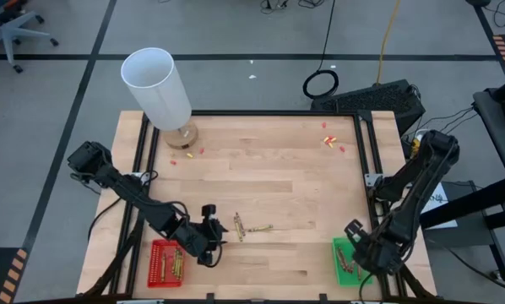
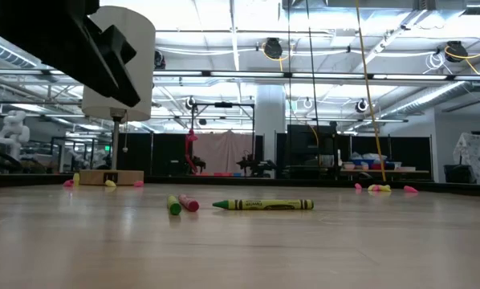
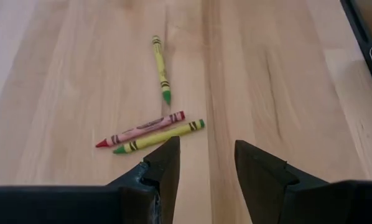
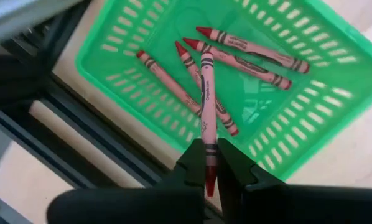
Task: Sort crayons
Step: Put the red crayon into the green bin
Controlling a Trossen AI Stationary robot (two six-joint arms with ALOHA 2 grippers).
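Three crayons lie loose on the wooden table: a green one (image 3: 161,68), a red one (image 3: 140,129) and a second green one (image 3: 160,137), which also show in the high view (image 1: 254,228). My left gripper (image 3: 206,152) is open and empty just short of them, beside the red tray (image 1: 154,262), which holds several olive crayons. My right gripper (image 4: 209,163) is shut on a red crayon (image 4: 206,93) over the green tray (image 4: 285,124), where four red crayons lie flat on the bottom. My right gripper pinches the red crayon between its two fingers (image 4: 195,163) near its bare red end (image 4: 208,177). The crayon lies along the fingers and sticks out forward past them, over the crayons in the green tray. Whether its far end touches them I cannot tell.
A white cylinder (image 1: 155,84) on a wooden base (image 1: 182,135) stands at the table's far left. Tiny red and yellow scraps lie near it (image 1: 189,154) and at the far right (image 1: 330,142). A black frame (image 1: 366,152) borders the table.
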